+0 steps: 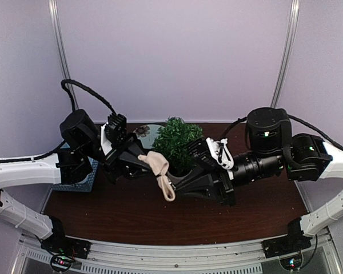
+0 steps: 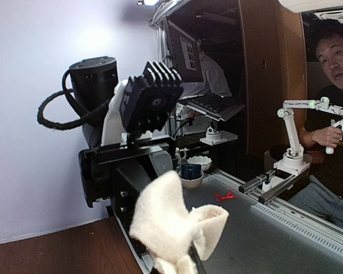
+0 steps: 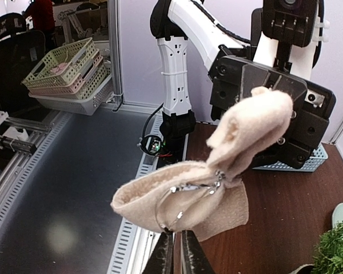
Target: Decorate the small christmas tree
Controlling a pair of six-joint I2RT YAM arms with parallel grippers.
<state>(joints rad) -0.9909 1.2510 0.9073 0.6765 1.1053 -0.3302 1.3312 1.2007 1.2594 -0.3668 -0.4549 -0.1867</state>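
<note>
Small christmas tree (image 1: 177, 140) upright mid-table, just beside and at 1 o'clock from the held beige cloth ornament (image 1: 159, 166). Ornament's long axis 11 to 5. Left jaws clamped on cloth, right jaws pinched on its wire loop (image 3: 183, 187). Right arm nearer.

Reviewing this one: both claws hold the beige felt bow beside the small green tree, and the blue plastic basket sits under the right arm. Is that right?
No. The blue plastic basket sits under the left arm, not the right; the top external view shows it. The rest stands: left claw and right claw both hold the beige felt bow beside the small green tree.
</note>
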